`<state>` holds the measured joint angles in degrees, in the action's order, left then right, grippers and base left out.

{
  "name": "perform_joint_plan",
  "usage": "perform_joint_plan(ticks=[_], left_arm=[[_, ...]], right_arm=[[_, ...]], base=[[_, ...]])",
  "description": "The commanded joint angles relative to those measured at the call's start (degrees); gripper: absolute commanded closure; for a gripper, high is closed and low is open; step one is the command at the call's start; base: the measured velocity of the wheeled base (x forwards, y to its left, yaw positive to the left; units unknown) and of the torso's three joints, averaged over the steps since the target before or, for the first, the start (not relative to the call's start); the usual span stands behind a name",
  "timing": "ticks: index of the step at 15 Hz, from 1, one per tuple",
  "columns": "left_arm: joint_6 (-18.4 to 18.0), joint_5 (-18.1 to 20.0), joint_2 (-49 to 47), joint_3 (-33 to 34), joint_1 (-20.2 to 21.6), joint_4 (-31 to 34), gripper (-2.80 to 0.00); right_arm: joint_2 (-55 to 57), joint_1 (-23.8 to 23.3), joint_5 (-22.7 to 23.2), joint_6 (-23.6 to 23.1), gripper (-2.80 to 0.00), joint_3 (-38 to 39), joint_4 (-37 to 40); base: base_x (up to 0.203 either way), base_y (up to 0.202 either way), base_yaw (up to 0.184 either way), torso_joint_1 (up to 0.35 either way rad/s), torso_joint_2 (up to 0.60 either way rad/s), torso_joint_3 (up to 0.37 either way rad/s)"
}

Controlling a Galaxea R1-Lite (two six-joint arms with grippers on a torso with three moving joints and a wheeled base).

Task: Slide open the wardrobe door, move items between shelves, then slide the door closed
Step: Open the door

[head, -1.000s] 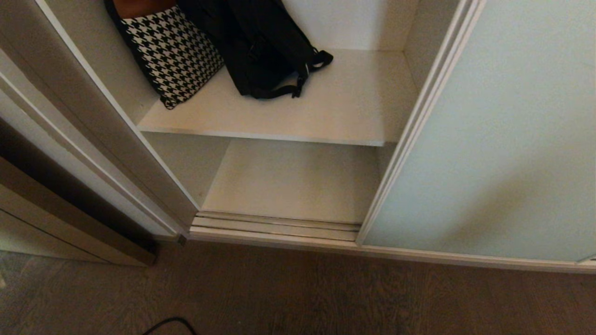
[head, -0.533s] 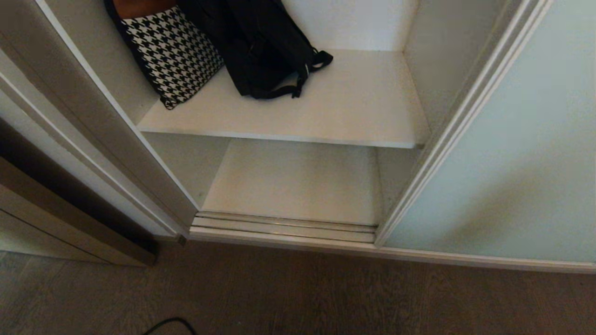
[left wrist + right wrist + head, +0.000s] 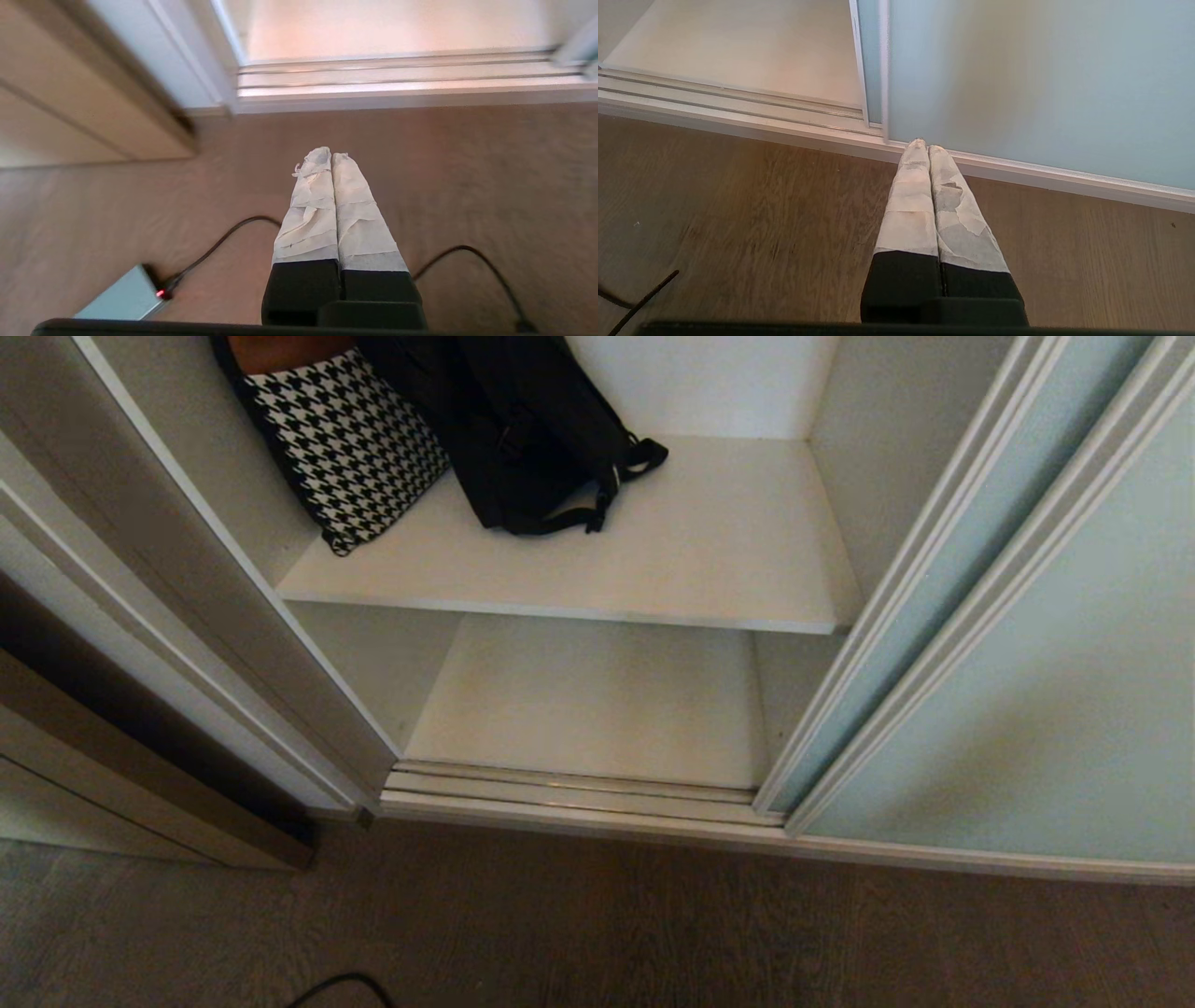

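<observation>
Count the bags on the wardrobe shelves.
2, both on the upper shelf: a houndstooth bag at its left end and a black bag beside it. Their tops are cut off; more may be hidden.

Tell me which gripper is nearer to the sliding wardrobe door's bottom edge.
Right. The right gripper hangs shut with its tips just in front of the sliding wardrobe door, at its bottom rail. The left gripper, also shut, is over bare floor, back from the open side's track.

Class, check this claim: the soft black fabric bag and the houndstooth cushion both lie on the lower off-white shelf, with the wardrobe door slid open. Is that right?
Not quite. The soft black fabric bag and the houndstooth cushion lie on the upper off-white shelf; nothing rests on the lower shelf. The head view shows this. The pale green door is indeed slid open.
</observation>
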<state>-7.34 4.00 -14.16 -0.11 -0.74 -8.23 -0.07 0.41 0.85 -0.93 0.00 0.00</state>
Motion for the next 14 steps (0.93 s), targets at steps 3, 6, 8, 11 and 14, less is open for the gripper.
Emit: perform_joint_plan(ticks=[3,6,8,11,14], left_arm=[[0.25,-0.76,13.51,-0.36,0.38,7.18,0.00],[0.75,-1.28,14.07,0.11,1.09,8.50,0.00],[0.94,-1.63,14.07,0.11,1.09,8.50,0.00],[4.88,-3.04,14.07,0.11,1.09,8.14,0.00],[4.73,-3.04,14.07,0.11,1.09,8.21,0.00]], right_arm=[[-0.10,0.02,0.03,0.05,0.00,0.09,0.00],[-0.18,0.02,0.03,0.03,0.00,0.09,0.00],[-0.10,0.02,0.03,0.05,0.00,0.09,0.00],[-0.10,0.02,0.03,0.05,0.00,0.09,0.00],[-0.10,0.02,0.03,0.05,0.00,0.09,0.00]], base=[[0.000,0.000,0.000,0.000,0.00,0.000],[0.000,0.000,0.000,0.000,0.00,0.000],[0.000,0.000,0.000,0.000,0.00,0.000],[0.000,0.000,0.000,0.000,0.00,0.000],[0.000,0.000,0.000,0.000,0.00,0.000]])
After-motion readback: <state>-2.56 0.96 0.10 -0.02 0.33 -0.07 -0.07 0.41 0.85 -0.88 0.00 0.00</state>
